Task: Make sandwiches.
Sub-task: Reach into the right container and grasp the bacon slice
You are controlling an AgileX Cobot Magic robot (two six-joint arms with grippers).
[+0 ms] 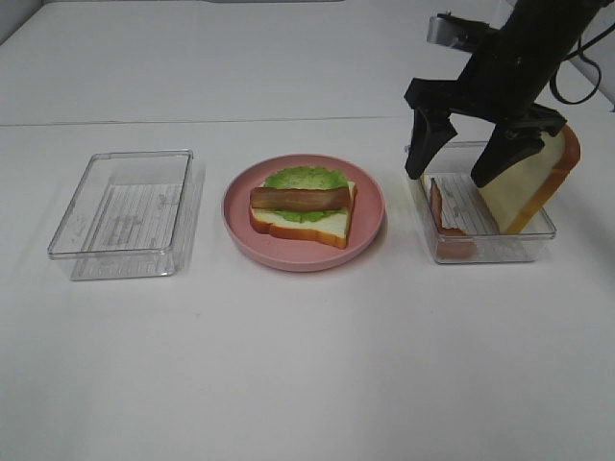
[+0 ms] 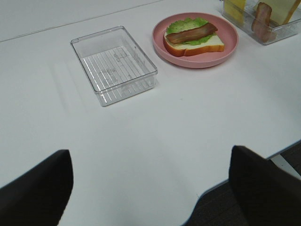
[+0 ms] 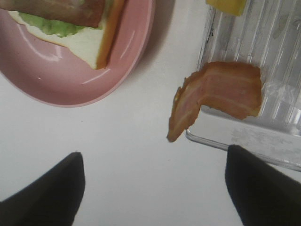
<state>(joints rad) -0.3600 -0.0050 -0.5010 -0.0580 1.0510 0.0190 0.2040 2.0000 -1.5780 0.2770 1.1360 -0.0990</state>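
1. The half-built sandwich (image 1: 303, 213) lies on the round pink plate (image 1: 288, 261) at the middle of the counter (image 1: 307, 384). It consists of one bread slice (image 1: 322, 227), ruffled lettuce (image 1: 306, 177) and a bacon strip (image 1: 300, 198) across the top. We judge that it lacks cheese and a closing slice.
2. The right clear tray (image 1: 500, 252) holds the remaining parts. A second bread slice (image 1: 538, 187) leans steeply inside it, against the right wall. A spare bacon strip (image 3: 221, 89) stands up inside, by the wall nearest the plate. A yellow cheese piece (image 3: 225, 5) is only partly seen.
3. The right claw (image 1: 448, 177) hovers over this tray, jaws wide, with nothing between them.
4. The left claw (image 2: 150, 197), out of the high view, sits near the counter's front edge and well apart from the food. Its jaws are likewise wide and bare. The left clear tray (image 1: 120, 264) lies beside the plate.
5. Handling, as we judge it:
   - All the parts appear to be light toys.
   - The bread looks thick and slightly yielding, and because it leans upright the claw can close across its two faces near the top crust.
   - The bacon looks thin and floppy, so we would take it by the part that stands up inside the tray.
   - Cheese lying flat would be hard to lift, so we would take it by an exposed edge.
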